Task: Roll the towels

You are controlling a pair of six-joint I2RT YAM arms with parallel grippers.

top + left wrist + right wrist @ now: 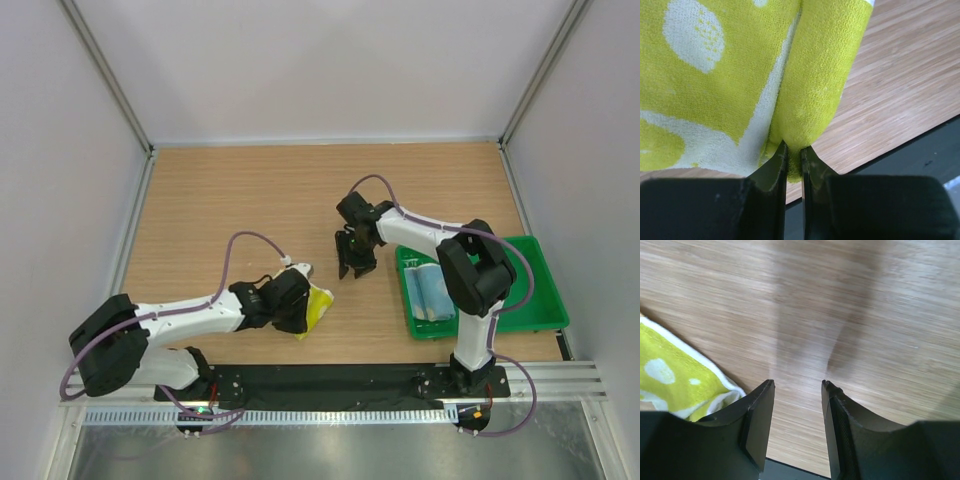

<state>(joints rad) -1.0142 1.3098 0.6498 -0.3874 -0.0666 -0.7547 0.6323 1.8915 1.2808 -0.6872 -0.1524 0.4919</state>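
Note:
The yellow towel [317, 309] with pale patches lies folded and bunched near the table's front, and my left gripper [300, 300] is shut on it. In the left wrist view a lime-green fold of the yellow towel [815, 90] is pinched between the black fingertips of the left gripper [794, 150]. My right gripper [355, 262] hangs open over bare wood to the right of that towel, nothing between its fingers. The right wrist view has the right gripper [797, 385] above the wood, with the yellow towel [675, 377] at the left edge. The blue towel [433, 290] lies rolled in the green tray [535, 295].
The green tray stands at the table's right front, next to the right arm's base. A black mounting strip [340, 382] runs along the near edge. White walls and metal frame posts [105, 75] enclose the wooden table [250, 200].

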